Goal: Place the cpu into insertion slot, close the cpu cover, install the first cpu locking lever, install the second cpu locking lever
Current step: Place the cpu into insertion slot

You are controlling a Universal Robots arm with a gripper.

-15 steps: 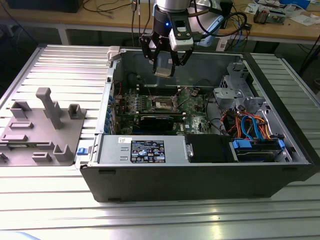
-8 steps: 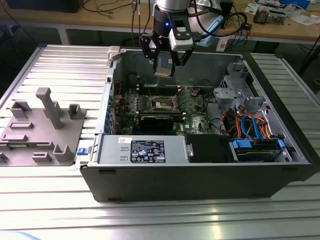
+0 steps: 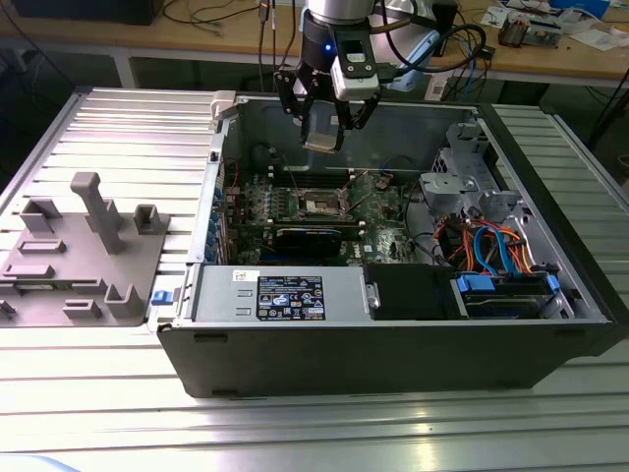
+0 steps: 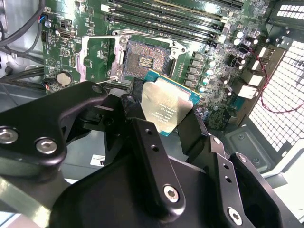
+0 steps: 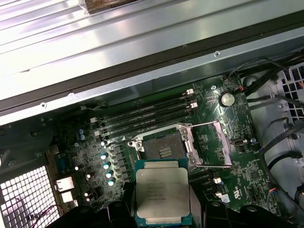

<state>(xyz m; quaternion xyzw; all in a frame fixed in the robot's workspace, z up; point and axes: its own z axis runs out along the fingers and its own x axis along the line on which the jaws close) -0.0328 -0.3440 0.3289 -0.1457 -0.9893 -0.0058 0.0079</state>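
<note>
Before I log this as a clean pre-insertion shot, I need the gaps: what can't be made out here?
- cpu underside: faces away from the cameras in both wrist views.
- Where the gripper meets the cpu: covered by the cpu itself in the first wrist view.
- insertion slot contacts: too small in the exterior view.
- cpu cover: too small to pick out in the exterior view.

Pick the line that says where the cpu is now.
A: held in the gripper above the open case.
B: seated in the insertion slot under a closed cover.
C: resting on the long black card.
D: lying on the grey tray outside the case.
A: the cpu is clamped in the gripper, up over the motherboard, while the insertion slot lies bare with the cpu cover swung open.
</note>
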